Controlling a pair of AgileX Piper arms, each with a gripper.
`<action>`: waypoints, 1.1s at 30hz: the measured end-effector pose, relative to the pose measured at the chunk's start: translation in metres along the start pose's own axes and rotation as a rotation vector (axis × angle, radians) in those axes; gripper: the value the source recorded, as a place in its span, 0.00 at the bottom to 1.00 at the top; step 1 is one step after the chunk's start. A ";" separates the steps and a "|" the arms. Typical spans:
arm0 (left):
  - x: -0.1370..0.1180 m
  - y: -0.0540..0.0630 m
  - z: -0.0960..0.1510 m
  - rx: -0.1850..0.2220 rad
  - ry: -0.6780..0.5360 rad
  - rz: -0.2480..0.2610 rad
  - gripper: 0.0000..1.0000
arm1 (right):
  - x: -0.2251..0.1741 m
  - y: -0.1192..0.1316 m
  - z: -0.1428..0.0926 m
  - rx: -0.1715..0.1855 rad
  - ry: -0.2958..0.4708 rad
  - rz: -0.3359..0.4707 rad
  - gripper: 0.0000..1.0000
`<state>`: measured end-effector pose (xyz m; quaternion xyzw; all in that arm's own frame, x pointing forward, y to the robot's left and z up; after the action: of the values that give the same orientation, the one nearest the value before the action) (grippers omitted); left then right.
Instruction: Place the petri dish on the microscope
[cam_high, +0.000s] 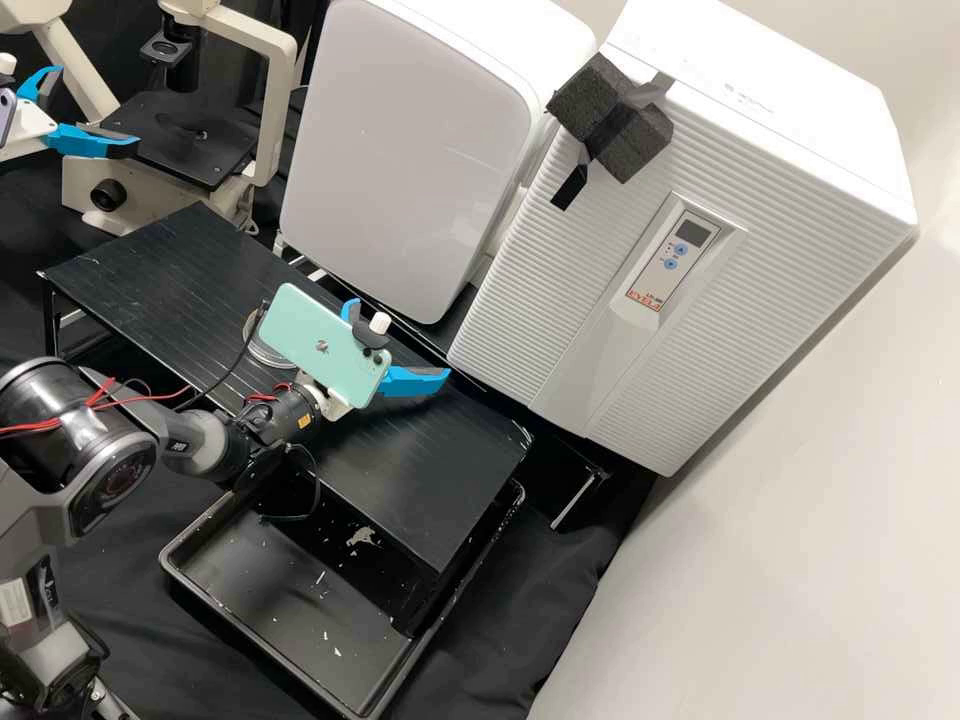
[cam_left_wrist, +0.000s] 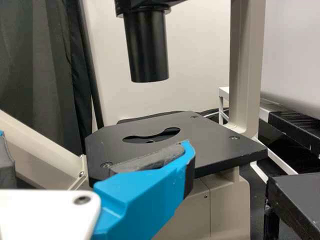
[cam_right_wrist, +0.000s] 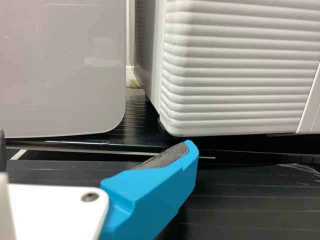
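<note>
The clear round petri dish (cam_high: 262, 353) lies off the beige upright microscope (cam_high: 276, 100), grasping and placing undone, the white left gripper (cam_high: 98, 109) and white right gripper (cam_high: 400, 338) holding blue fingers apart.

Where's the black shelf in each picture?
High view: the black shelf crosses the middle, partly over the tray.
Left wrist view: its near corner is beside the microscope.
Right wrist view: its grooved top is in front of the ribbed white box.
Shared landmark: the big smooth pale box.

The petri dish (cam_high: 261, 349) sits on the black stand (cam_high: 430, 480).
</note>
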<state>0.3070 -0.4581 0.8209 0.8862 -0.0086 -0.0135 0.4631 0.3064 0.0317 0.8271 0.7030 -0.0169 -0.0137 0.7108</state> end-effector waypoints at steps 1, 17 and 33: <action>0.000 0.000 0.000 0.000 0.000 0.000 1.00 | 0.000 0.000 0.000 0.000 0.000 0.000 1.00; -0.004 0.006 0.013 -0.049 -0.090 0.007 1.00 | 0.000 0.000 0.000 0.000 0.000 0.000 1.00; -0.036 0.010 0.121 0.027 -0.589 -0.018 1.00 | 0.000 0.000 0.000 0.000 0.000 0.000 1.00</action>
<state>0.2669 -0.5622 0.7601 0.8503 -0.1350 -0.2742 0.4285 0.3064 0.0317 0.8271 0.7030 -0.0169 -0.0137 0.7108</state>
